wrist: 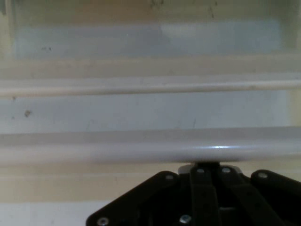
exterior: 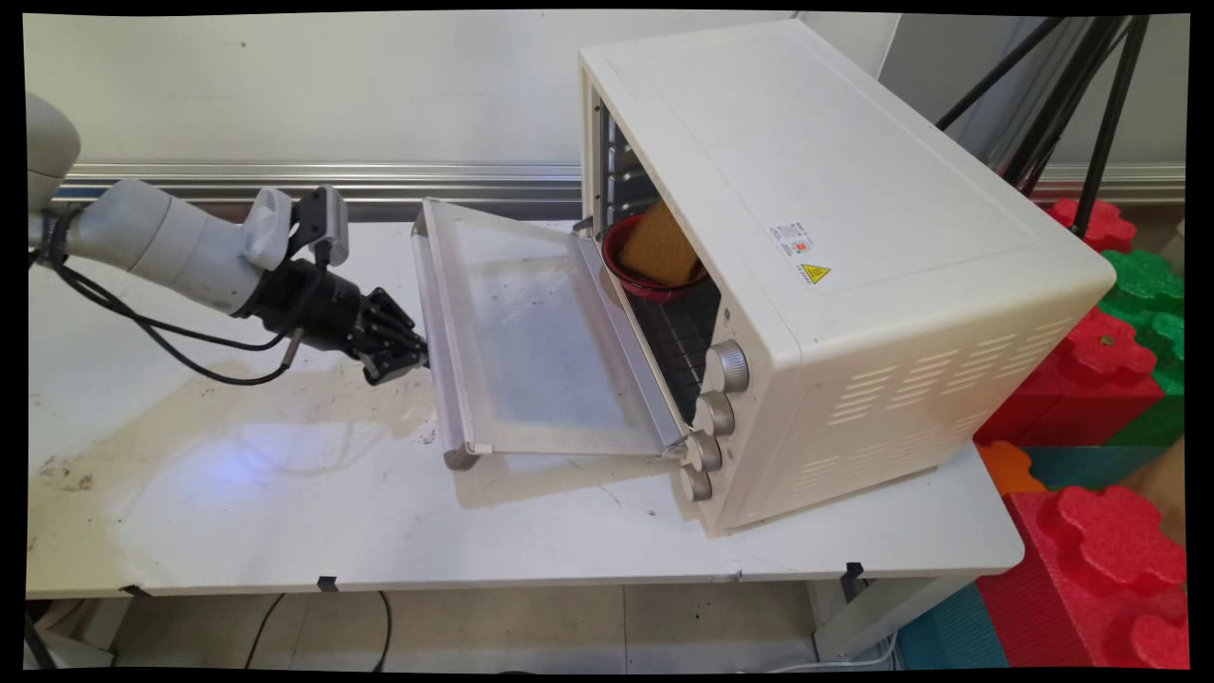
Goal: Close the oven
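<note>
Gripper [exterior: 410,359] sits right at the handle [exterior: 443,351] of the toaster oven's [exterior: 854,275] open door [exterior: 545,341], its black linkage pressed up to the bar in the hand view, where the handle [wrist: 150,151] runs straight across just above the fingers' roots. Whether the jaws are open, closed, or clamped on the bar cannot be told: the fingertips are hidden against the handle in both views. The handle's long axis runs from the far side of the table [exterior: 285,493] toward its near side, crosswise to the gripper's line of approach, and it lies directly ahead of the jaws, on the side away from the arm. Beyond it the glass door hangs roughly level, hinged at the oven's lower front edge. Inside the oven cavity, on the wire rack [exterior: 678,341], stands a red bowl [exterior: 637,275], and in the bowl leans a yellow-orange sponge [exterior: 659,249], tilted up against the bowl's rim. Four round knobs [exterior: 713,413] line the oven's front corner nearest the camera. Red and green foam blocks [exterior: 1119,379] are stacked on the floor well to the right of the table.
</note>
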Robot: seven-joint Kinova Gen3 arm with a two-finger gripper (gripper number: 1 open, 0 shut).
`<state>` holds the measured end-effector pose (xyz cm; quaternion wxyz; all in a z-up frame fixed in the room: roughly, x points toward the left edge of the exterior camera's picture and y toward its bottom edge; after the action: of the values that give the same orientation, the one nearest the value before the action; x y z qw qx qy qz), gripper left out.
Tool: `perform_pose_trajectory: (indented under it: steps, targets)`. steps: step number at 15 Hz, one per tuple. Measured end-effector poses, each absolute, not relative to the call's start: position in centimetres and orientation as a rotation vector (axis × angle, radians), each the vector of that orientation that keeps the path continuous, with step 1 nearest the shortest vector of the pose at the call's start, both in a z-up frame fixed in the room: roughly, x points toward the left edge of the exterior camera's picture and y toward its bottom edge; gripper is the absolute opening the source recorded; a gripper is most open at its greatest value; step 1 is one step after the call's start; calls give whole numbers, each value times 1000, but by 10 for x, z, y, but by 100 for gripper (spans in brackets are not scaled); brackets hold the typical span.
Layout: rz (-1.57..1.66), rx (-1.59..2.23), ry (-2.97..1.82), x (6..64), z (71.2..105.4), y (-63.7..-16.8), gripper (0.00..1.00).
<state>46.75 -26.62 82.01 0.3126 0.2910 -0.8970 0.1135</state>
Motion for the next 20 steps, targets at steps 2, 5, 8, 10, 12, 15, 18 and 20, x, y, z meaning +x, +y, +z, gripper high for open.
perform_pose_trajectory:
  steps: [2,5,8,10,12,15,18,20]
  targets:
    - [307,765,-2351,463,823,-271,0]
    - [325,757,-2324,456,833,-280,0]
    - [341,757,-2295,451,845,-286,0]
    - [349,753,-2274,446,855,-291,0]
    - [358,750,-2253,442,865,-296,0]
    - [377,747,-2218,435,882,-305,0]
    - [390,744,-2199,433,892,-309,0]
    - [398,741,-2188,432,899,-312,0]
